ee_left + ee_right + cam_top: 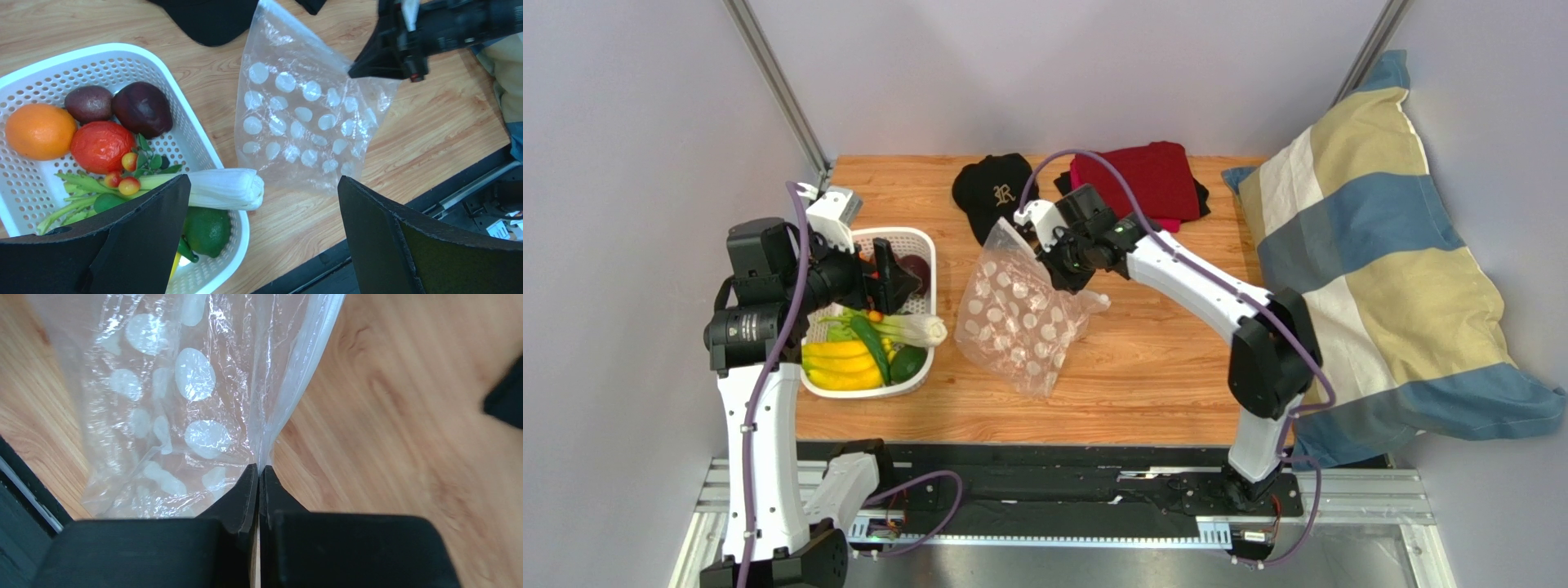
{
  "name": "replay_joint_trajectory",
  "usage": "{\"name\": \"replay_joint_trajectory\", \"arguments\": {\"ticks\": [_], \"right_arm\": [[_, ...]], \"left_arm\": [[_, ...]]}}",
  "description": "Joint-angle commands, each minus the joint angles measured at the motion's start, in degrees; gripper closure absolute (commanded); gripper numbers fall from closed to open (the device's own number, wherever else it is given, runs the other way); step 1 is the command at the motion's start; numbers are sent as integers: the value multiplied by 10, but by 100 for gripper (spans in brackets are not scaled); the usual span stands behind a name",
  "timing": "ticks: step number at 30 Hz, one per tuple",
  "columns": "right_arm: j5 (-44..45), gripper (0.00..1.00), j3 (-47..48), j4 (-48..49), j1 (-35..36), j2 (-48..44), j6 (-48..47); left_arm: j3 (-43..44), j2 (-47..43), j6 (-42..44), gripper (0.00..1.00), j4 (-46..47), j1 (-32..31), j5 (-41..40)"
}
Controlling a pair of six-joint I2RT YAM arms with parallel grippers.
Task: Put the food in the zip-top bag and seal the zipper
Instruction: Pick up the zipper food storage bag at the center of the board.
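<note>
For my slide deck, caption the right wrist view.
Right gripper shut on the dotted zip-top bag over a wooden table.

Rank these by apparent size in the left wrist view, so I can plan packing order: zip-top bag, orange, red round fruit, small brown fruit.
1. zip-top bag
2. orange and red round fruit, about alike
3. small brown fruit

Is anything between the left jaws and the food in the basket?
Nothing visible. The left gripper hangs open above the white basket, and the food lies uncovered in it; the bag sits off to the side.
</note>
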Motion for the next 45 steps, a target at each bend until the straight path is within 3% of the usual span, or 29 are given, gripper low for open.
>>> {"name": "replay_joint_trajectory", "arguments": {"ticks": [1,5,10,16,23,25,33,37,41,45], "right_arm": [[39,100,8,-29,0,-80,-96],[40,100,-44,5,0,-145,-198],[-17,100,-159,85,0,-272,-403],[-41,100,-272,215,20,-344,-560],[-97,100,-421,546,23,-369,-766],[-121,100,-474,648,23,-368,-786],[-178,100,-575,842,23,-349,-824],[-187,100,-620,958,26,-321,-845],[-183,100,-633,979,28,-312,-850],[-183,100,-633,975,30,-315,-848]], "left_arm": [[7,12,-14,1,36,0,28],[29,41,-18,1,52,0,61],[111,124,70,1,12,-1,141],[182,216,74,7,-25,-31,137],[173,270,71,16,-32,-147,154],[159,285,52,19,-11,-175,175],[85,285,-26,30,79,-292,172],[71,296,-59,44,112,-317,170],[71,309,-82,48,129,-327,171],[71,319,-86,62,132,-334,169]]}}
